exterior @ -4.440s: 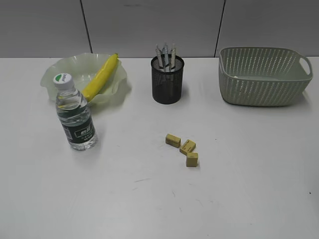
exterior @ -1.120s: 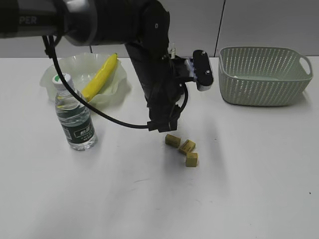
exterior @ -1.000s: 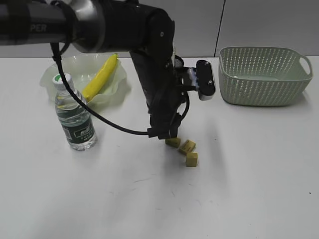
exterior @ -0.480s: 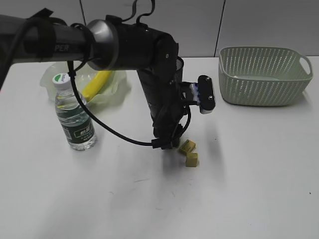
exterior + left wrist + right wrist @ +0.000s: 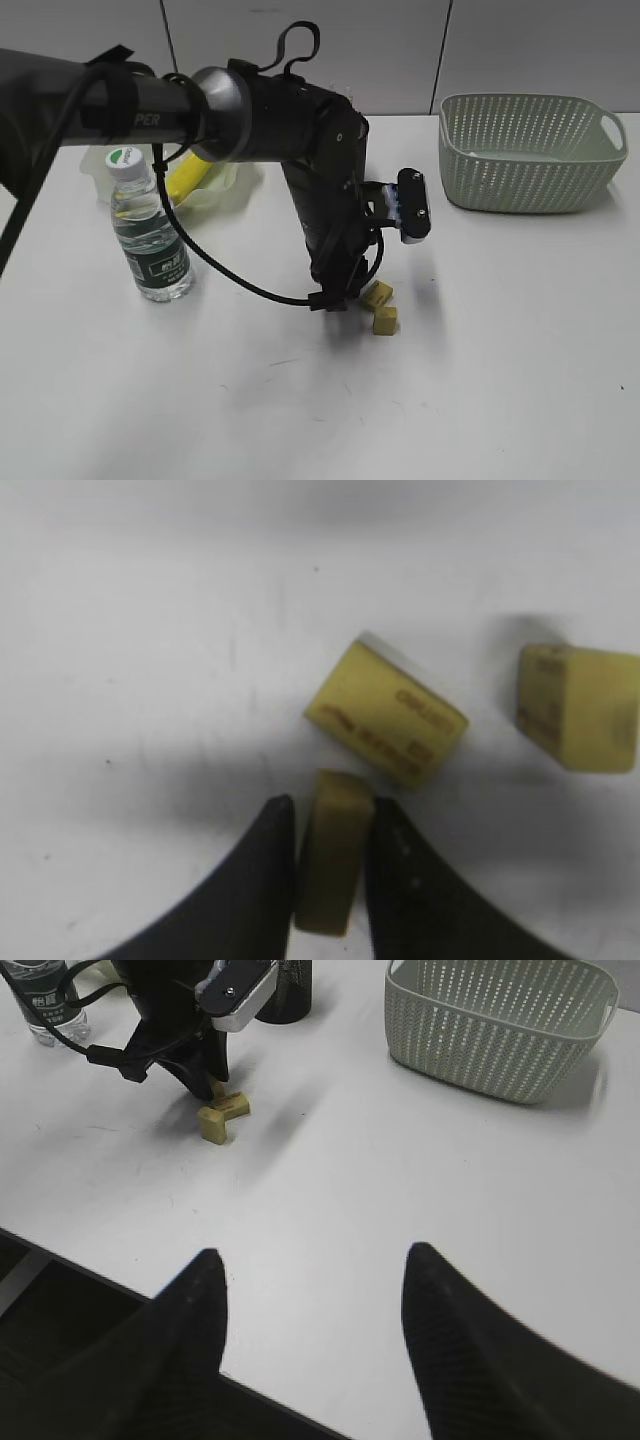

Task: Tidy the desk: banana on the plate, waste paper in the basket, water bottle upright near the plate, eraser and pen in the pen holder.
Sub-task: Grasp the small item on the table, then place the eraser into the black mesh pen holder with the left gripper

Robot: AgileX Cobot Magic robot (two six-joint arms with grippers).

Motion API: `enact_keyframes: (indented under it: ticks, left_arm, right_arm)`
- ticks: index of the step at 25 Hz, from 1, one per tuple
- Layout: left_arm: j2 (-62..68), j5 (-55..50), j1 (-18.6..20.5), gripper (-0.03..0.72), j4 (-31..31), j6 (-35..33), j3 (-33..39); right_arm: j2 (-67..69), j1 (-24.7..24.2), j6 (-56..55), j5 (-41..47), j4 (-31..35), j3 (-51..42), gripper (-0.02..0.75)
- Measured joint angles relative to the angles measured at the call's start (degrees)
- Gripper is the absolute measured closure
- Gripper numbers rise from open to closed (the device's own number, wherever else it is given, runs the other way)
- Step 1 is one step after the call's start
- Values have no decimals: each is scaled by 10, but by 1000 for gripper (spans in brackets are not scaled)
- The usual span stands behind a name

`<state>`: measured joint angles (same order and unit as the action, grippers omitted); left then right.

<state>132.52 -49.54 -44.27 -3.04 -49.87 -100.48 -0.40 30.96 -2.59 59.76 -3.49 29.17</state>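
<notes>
So the left gripper (image 5: 333,880) was down on the plain white desk (image 5: 500,350), its black fingers (image 5: 255,880) pinched on a small yellow block eraser (image 5: 332,865) standing on edge. Two more yellow erasers lay just beside it, one (image 5: 388,723) nearly touching, the other (image 5: 578,706) off to the right. The right gripper (image 5: 310,1300) hung open and empty over the desk's near edge. The pale green woven-pattern plastic basket (image 5: 530,150) sat well apart at the back right, and the clear water bottle with the dark green label (image 5: 148,235) stood upright on the left.

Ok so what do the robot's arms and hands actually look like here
The left arm is glossy black with a silver band, white lettering and a loose black cable. Its left hand has curved matte black fingers. The right hand shows two dark, finely textured, tapered fingers.
</notes>
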Motion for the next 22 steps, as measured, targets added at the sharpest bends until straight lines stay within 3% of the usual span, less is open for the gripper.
enact_keyframes:
  ticks: [3, 13, 17, 22]
  left_arm:
    - [0, -2, 0, 594, 6, 0, 0]
    - [-87, -10, 0, 594, 38, 22, 0]
    - [-140, 66, 7, 594, 44, 37, 0]
    - [-147, 174, 43, 594, 49, 38, 0]
  right_arm:
    - [0, 0, 0, 0, 0, 0, 289]
    - [0, 0, 0, 0, 0, 0, 289]
    - [0, 0, 0, 0, 0, 0, 289]
    - [0, 0, 0, 0, 0, 0, 289]
